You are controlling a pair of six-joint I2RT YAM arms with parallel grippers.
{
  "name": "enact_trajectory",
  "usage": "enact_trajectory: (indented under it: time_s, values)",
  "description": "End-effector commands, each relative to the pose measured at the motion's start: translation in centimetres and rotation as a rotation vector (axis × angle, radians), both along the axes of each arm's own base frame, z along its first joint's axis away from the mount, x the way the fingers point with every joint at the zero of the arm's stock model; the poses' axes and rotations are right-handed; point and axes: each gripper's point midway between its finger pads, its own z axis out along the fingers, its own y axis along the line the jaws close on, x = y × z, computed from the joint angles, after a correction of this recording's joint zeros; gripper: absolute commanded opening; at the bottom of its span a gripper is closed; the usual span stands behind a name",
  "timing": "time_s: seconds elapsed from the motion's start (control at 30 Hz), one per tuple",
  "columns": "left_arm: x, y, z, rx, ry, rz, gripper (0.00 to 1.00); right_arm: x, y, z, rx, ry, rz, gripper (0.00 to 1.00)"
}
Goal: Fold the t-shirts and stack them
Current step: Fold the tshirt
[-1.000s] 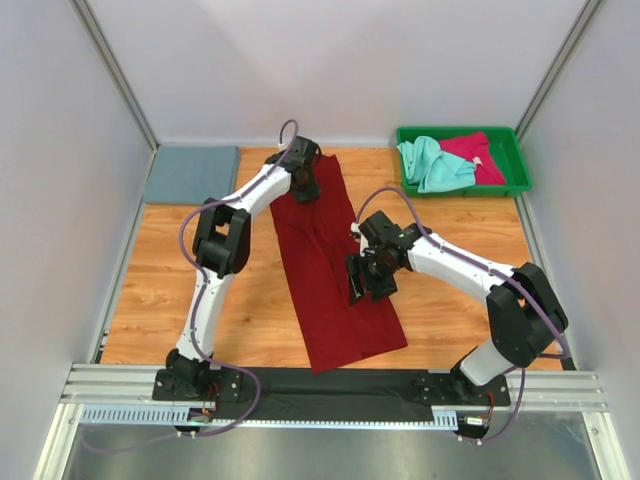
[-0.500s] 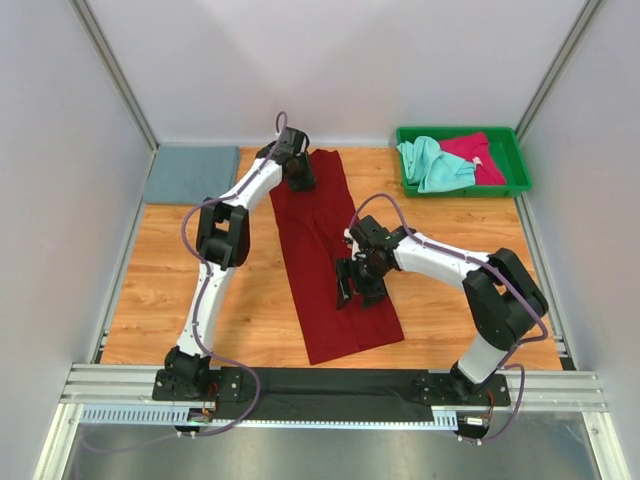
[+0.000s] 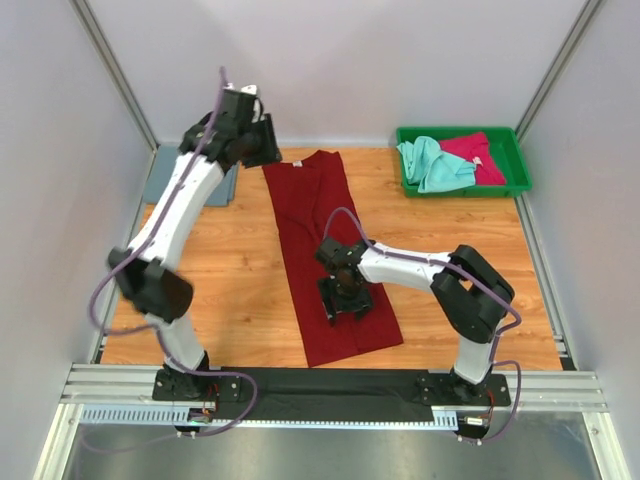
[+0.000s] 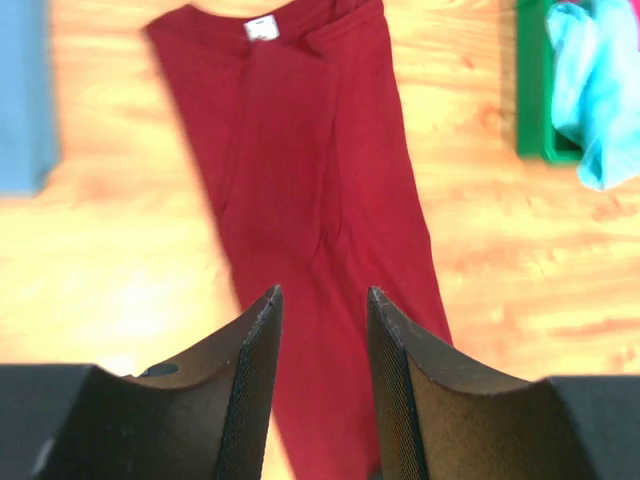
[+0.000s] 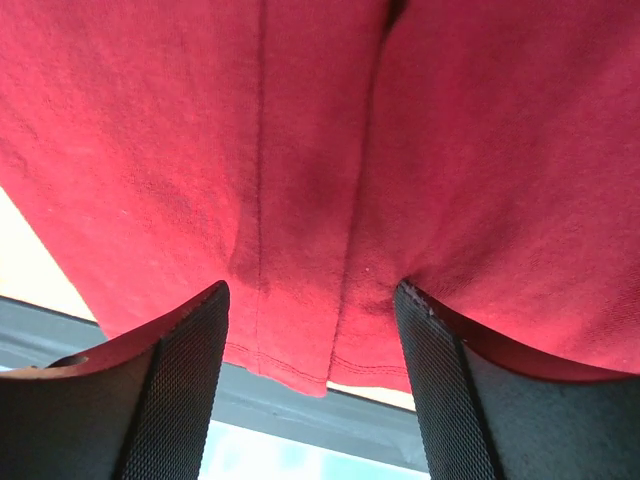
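Lengthwise-folded dark red cloth t-shirt [image 3: 310, 215] lies mid-table, collar at far edge. Right hand [image 5: 312, 295], spread wide, sits low over its near half, probably to grip it. Left hand [image 4: 320, 305] hovers far-left, narrowly parted, empty.

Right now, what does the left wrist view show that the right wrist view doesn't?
Only the left wrist view: a white collar label, the slate blue shirt, and the green tray holding the mint shirt. Only the right wrist view: the hem close up, with a dark strip beyond it. Both: the dark red shirt, the wood table, and an open gripper over the cloth, the left gripper and the right gripper.
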Motion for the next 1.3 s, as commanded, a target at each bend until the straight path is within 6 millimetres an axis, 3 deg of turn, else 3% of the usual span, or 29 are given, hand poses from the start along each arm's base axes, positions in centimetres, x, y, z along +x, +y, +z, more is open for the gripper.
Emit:
enact_trajectory:
  time_s: [0.0, 0.03, 0.07, 0.1, 0.17, 0.2, 0.23, 0.27, 0.3, 0.33, 0.37, 0.43, 0.47, 0.5, 0.53, 0.57, 0.6, 0.63, 0.7, 0.73, 0.77, 0.83, 0.97, 1.13, 1.27]
  values:
    - [-7.1, 3.8, -0.9, 0.112, 0.094, 0.018, 0.47, -2.1, 0.4, -2.1, -0.088, 0.021, -0.004, 0.7]
    - [-9.5, 4.7, 0.2, 0.11, 0.088, 0.021, 0.47, -2.6, 1.3, -2.1, -0.071, 0.037, -0.005, 0.7]
    - [-11.3, 5.4, -1.9, 0.134, 0.15, 0.018, 0.46, -3.4, 3.3, -1.4, -0.013, 0.056, 0.019, 0.71]
    - [-13.4, 6.1, -1.5, 0.129, 0.149, 0.021, 0.46, -3.7, 4.1, -1.1, 0.004, 0.059, 0.023, 0.71]
    - [-15.9, 6.7, -3.0, 0.124, 0.198, 0.023, 0.46, -3.9, 5.5, 0.1, 0.029, 0.036, 0.046, 0.72]
    - [-17.9, 6.9, -5.3, 0.122, 0.27, 0.008, 0.46, -3.4, 6.4, 1.1, 0.055, 0.015, 0.046, 0.73]
    - [-19.5, 7.0, -5.2, 0.096, 0.262, 0.003, 0.46, -3.1, 6.6, 1.8, 0.062, -0.004, 0.05, 0.74]
    - [-21.4, 7.1, -7.8, 0.081, 0.338, 0.005, 0.46, -2.4, 6.1, 3.1, 0.055, -0.052, 0.056, 0.75]
    - [-22.5, 6.2, -8.3, 0.029, 0.35, -0.024, 0.46, -1.6, 6.3, 4.3, 0.065, -0.088, 0.062, 1.0]
    - [-23.8, 6.1, -8.3, -0.003, 0.338, -0.029, 0.45, -1.4, 5.5, 5.2, 0.048, -0.105, 0.07, 1.0]
    - [-25.7, 6.0, -10.8, -0.022, 0.411, -0.013, 0.45, -0.7, 4.8, 6.8, 0.052, -0.161, 0.091, 1.0]
    - [-27.3, 4.9, -11.7, -0.084, 0.407, -0.03, 0.43, 0.0, 2.6, 8.0, 0.027, -0.207, 0.072, 1.0]
    - [-29.1, 4.4, -13.9, -0.12, 0.486, -0.006, 0.43, 0.2, 1.6, 9.6, 0.062, -0.243, 0.058, 1.0]
    - [-29.4, 3.6, -14.0, -0.163, 0.461, -0.017, 0.42, -0.5, -0.3, 8.7, 0.051, -0.213, 0.053, 1.0]
    - [-30.4, 2.7, -14.8, -0.166, 0.478, -0.045, 0.4, -0.4, -0.6, 8.6, 0.135, -0.161, 0.021, 1.0]
    - [-31.4, 2.9, -16.5, -0.156, 0.513, -0.024, 0.4, -0.5, -1.4, 8.8, 0.18, -0.15, -0.006, 1.0]
    - [-31.5, 2.2, -16.8, -0.193, 0.515, -0.003, 0.39, -0.6, -2.3, 9.9, 0.254, -0.162, -0.02, 1.0]
    - [-32.7, 1.7, -18.3, -0.195, 0.554, -0.014, 0.38, -1.0, -4.3, 8.2, 0.31, -0.086, -0.087, 1.0]
    - [-32.9, 0.1, -19.1, -0.263, 0.578, -0.01, 0.36, -1.2, -6.0, 8.5, 0.415, -0.084, -0.132, 0.88]
    - [-33.6, 0.1, -20.1, -0.258, 0.602, -0.005, 0.34, -1.5, -7.3, 7.5, 0.436, -0.05, -0.183, 0.78]
    - [-34.1, -0.2, -20.6, -0.235, 0.604, -0.017, 0.34, -1.8, -7.8, 7.2, 0.444, -0.043, -0.189, 0.59]
    - [-34.7, -0.2, -21.6, -0.208, 0.637, 0.011, 0.34, -2.9, -7.5, 6.9, 0.492, -0.008, -0.16, 0.57]
    - [-36.1, -0.9, -23.0, -0.177, 0.672, 0.022, 0.38, -3.6, -8.2, 5.2, 0.419, 0.076, -0.232, 0.58]
    - [-38.2, -1.6, -24.5, -0.12, 0.73, 0.038, 0.36, -4.4, -8.1, 3.6, 0.439, 0.116, -0.33, 0.47]
    - [-38.8, -0.8, -25.3, -0.065, 0.744, 0.088, 0.36, -5.1, -8.4, 2.3, 0.432, 0.135, -0.356, 0.46]
